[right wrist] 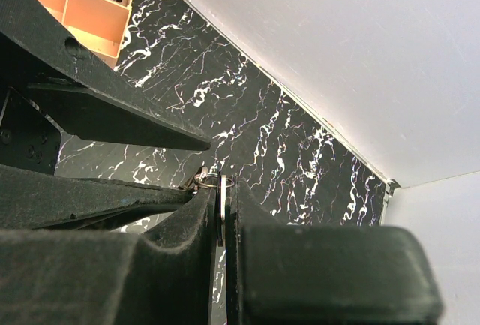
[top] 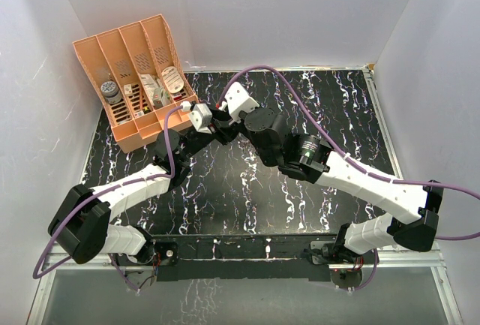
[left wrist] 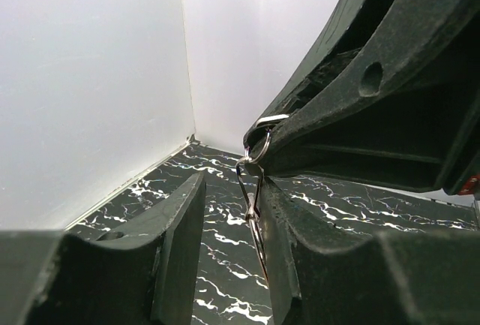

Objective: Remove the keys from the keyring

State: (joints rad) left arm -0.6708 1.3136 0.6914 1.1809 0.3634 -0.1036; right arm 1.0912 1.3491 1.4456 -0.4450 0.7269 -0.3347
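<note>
My two grippers meet above the far middle of the table. In the right wrist view my right gripper is shut on a thin flat key, seen edge on. A small silvery ring threads its top. In the left wrist view my left gripper is open. The keyring, a thin wire loop, hangs between its fingers against the right one. It hangs from a small ring at the right gripper's tips. No coloured key head shows. From above, the left gripper and right gripper hide the keys.
An orange divided organizer with small items stands at the far left corner; it also shows in the right wrist view. White walls enclose the black marbled table on three sides. Purple cables arch over both arms.
</note>
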